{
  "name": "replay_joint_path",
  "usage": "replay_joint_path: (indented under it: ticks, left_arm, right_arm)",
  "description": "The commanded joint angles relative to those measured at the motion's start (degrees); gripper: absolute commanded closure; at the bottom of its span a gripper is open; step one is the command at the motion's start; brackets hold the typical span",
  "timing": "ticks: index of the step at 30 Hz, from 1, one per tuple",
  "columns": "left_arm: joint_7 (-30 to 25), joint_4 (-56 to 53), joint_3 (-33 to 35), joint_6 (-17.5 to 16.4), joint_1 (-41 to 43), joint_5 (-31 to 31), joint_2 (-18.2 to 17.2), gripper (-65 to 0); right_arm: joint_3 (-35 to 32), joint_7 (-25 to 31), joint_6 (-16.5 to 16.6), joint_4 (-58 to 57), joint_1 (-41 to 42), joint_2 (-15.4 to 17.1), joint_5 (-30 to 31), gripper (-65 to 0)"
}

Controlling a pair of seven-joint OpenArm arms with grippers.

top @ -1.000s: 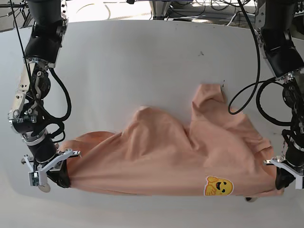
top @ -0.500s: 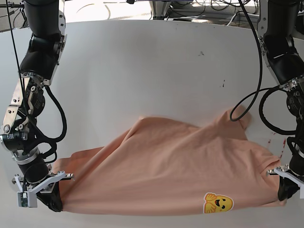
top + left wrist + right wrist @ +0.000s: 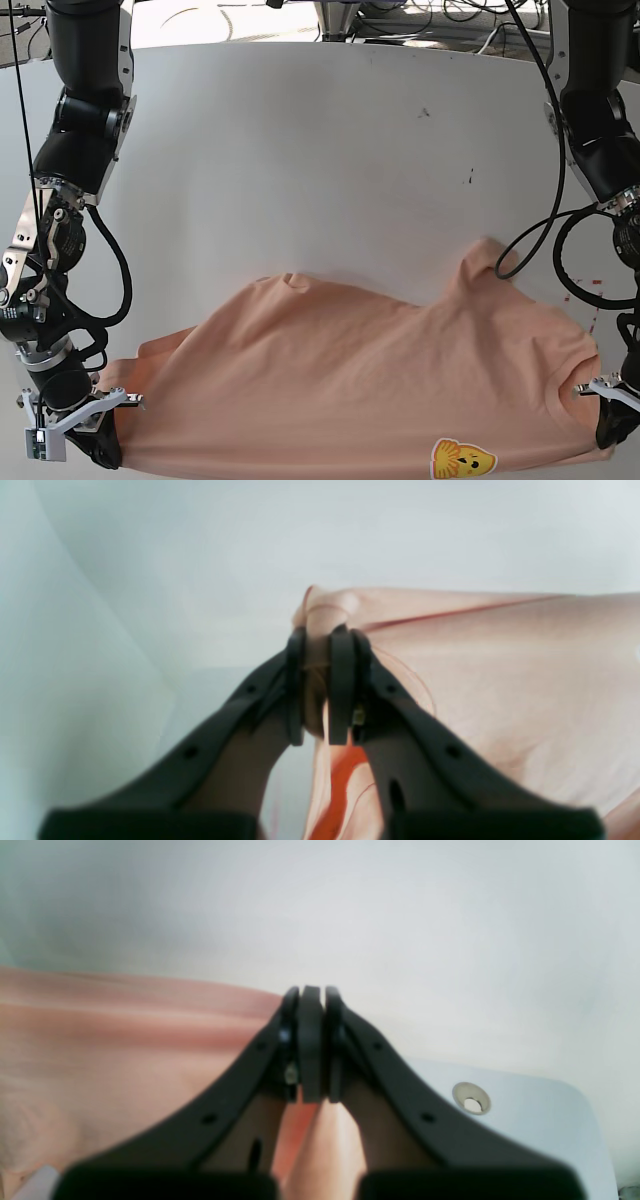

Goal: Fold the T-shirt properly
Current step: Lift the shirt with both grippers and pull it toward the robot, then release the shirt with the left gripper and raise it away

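The white table (image 3: 300, 150) fills the base view, bare across its far half. The T-shirt (image 3: 360, 380), a salmon-pink garment, lies spread over the near half of the table, stretched between the two arms; its far edge shows one small hump near the middle and a raised sleeve (image 3: 485, 262) toward the side of the left arm. A yellow smiling-face emblem (image 3: 462, 460) sits on the cloth at the near edge, partly cut off by the frame.

The right arm (image 3: 70, 200) descends along the base view's left margin, the left arm (image 3: 600, 130) along its right margin, each with black cables.

The right gripper (image 3: 311, 1040) stands with its jaws pressed narrowly together; pink cloth passes beneath and between the finger bases, so it holds a corner of the T-shirt. In the base view the same gripper (image 3: 98, 450) meets the garment's near corner.

The left gripper (image 3: 320, 680) has its jaws drawn close on a bunched fold of the T-shirt, which bulges above the fingertips (image 3: 341, 645). In the base view it (image 3: 612, 432) grips the opposite near corner.

A small round hole (image 3: 471, 1097) marks the table corner beside the right gripper.
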Motion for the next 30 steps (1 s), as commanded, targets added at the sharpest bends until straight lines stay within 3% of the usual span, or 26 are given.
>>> replay_joint_path:
  ticks: [1, 10, 16, 20, 26, 30]
  left_arm:
    - [-2.3, 0.3, 0.3, 1.0, -3.0, 2.0, -0.9, -2.3]
    - [-2.9, -0.3, 2.1, 2.3, -5.8, 5.6, -0.2, -4.1]
    - [-1.5, -0.5, 1.6, 2.7, -5.2, 4.7, 0.7, -14.0]
    - [-1.2, -0.1, 1.6, 2.4, -5.6, 4.3, 0.8, -16.4]
    - [-1.4, -1.6, 2.5, 1.4, -9.8, 3.9, 1.0, -6.8]
    - [-1.2, -1.7, 2.8, 1.2, -11.4, 4.1, 1.2, -5.8]
  right_arm:
    - [0.3, 2.2, -0.6, -0.7, 2.7, 1.3, -0.4, 0.0]
    - [-0.8, 3.6, -0.7, -4.5, 5.2, 1.8, -0.5, 0.0]
    - [-1.2, 4.8, -0.2, -7.8, 6.6, 1.2, -0.1, 0.0]
    - [-1.5, 4.9, 0.3, -8.7, 7.5, 1.0, -0.2, 0.0]
    - [-2.5, 3.7, 1.7, -10.5, 11.5, 0.9, 0.1, 0.0]
    - [-3.8, 3.2, 2.2, -10.4, 13.2, 0.8, 0.0, 0.0]
